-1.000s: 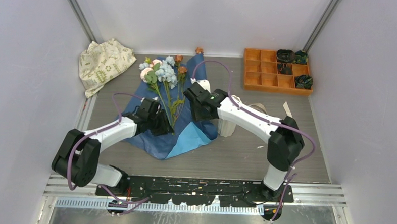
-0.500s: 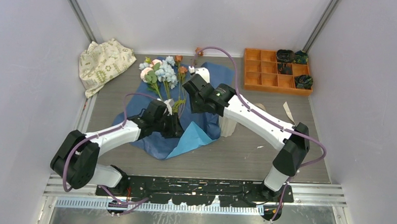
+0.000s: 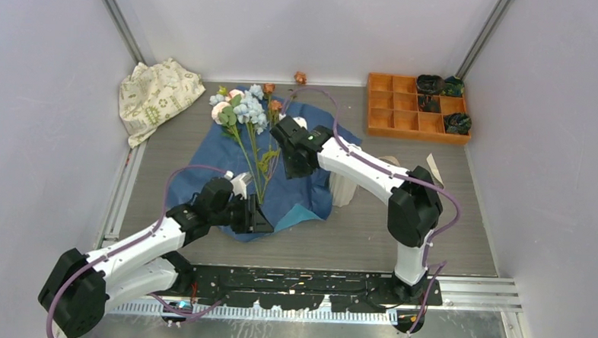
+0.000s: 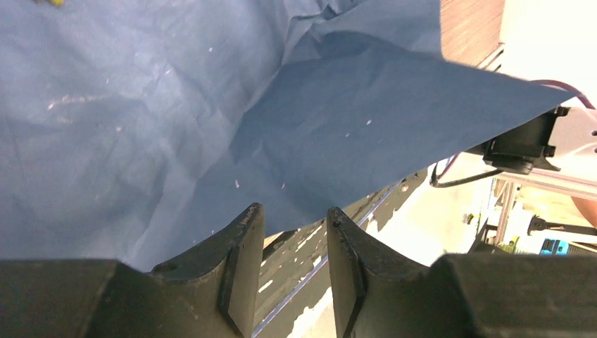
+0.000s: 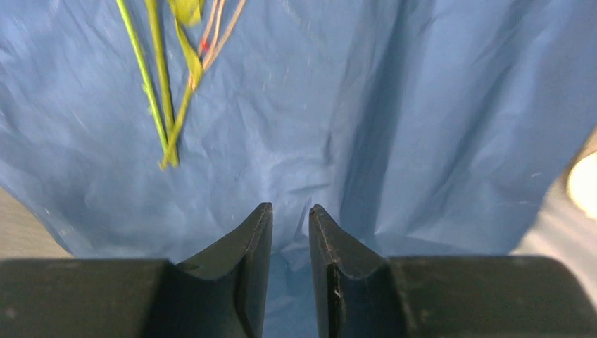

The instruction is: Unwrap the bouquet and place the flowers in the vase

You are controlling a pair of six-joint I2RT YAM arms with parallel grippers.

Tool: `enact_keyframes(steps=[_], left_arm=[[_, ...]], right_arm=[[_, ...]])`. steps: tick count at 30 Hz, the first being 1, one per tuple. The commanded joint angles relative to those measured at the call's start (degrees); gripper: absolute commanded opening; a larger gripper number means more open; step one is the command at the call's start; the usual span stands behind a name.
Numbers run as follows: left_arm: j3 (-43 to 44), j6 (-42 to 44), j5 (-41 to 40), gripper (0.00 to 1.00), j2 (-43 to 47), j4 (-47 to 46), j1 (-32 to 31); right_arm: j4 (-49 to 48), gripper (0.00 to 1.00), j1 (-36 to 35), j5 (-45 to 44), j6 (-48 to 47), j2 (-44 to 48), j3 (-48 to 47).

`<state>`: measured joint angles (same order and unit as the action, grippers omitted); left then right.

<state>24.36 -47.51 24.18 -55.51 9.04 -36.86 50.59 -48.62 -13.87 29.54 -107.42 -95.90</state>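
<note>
The bouquet's blue paper point(image 3: 205, 161) lies unrolled on the table. The flowers point(image 3: 241, 109) rest on it, blooms toward the back wall and stems toward me. My left gripper point(image 3: 257, 219) is at the paper's near edge, open. In the left wrist view the paper point(image 4: 141, 105) hangs just beyond my left gripper point(image 4: 292, 211), with none between the jaws. My right gripper point(image 3: 294, 167) points down at the paper right of the stems point(image 5: 165, 105). My right gripper point(image 5: 290, 209) is narrowly open over a crease of paper point(image 5: 422, 105). The white vase point(image 3: 343, 192) stands partly behind my right arm.
A cream printed cloth point(image 3: 158, 94) lies at the back left. An orange compartment tray point(image 3: 405, 113) with dark items sits at the back right. A loose rust bloom point(image 3: 300, 77) lies by the back wall. A pale strip point(image 3: 433, 166) lies right of the vase.
My left arm has drawn back toward me along the paper, and the folded pale-blue corner shows less. My right gripper has stayed over the paper and its jaws have narrowed.
</note>
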Motion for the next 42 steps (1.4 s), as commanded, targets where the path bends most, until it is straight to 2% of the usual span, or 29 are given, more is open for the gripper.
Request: enact_keyframes(steps=[1, 5, 8, 11, 16, 22, 27, 32, 35, 38, 42], left_arm=[[-1.90, -1.00, 1.08, 0.39, 2.94, 0.53, -0.42], [-0.41, -0.33, -0.07, 0.39, 3.29, 1.57, -0.43], [3.15, 1.85, -2.38, 0.39, 3.99, 6.56, -0.49], [7.44, 3.88, -7.23, 0.39, 5.79, 12.47, -0.46], [14.60, 5.66, -17.00, 0.39, 9.56, 20.91, -0.41], [18.88, 5.06, -25.85, 0.39, 13.83, 26.11, -0.46], [19.32, 4.13, -28.49, 0.40, 15.54, 28.87, -0.42], [18.80, 3.65, -29.87, 0.40, 15.78, 29.02, -0.46], [19.51, 3.47, -31.33, 0.40, 15.45, 29.31, -0.43], [21.59, 3.47, -33.56, 0.40, 15.37, 30.39, -0.43], [25.60, 2.87, -40.67, 0.40, 16.11, 33.76, -0.38]], right_arm=[[-2.60, 0.32, -1.97, 8.33, 1.78, 4.03, 8.07], [-3.26, 0.31, -6.84, 11.27, 3.94, 6.84, 16.65], [-3.35, 0.32, -11.91, 11.38, 6.16, 9.39, 21.41], [-2.93, 0.32, -15.45, 11.09, 8.96, 12.82, 25.33], [-4.77, 0.33, -17.53, 12.85, 13.10, 17.56, 32.11], [-7.86, 0.34, -17.55, 12.68, 13.22, 14.60, 36.13], [-10.41, 0.35, -17.55, 13.07, 13.29, 10.03, 37.86], [-10.79, 0.37, -17.49, 12.84, 13.45, 8.92, 37.87], [-7.62, 0.38, -17.61, 10.65, 12.83, 9.81, 35.16], [-3.12, 0.40, -17.57, 7.56, 11.77, 12.75, 30.54], [3.38, 0.46, -17.42, 0.58, 8.96, 15.78, 20.14]])
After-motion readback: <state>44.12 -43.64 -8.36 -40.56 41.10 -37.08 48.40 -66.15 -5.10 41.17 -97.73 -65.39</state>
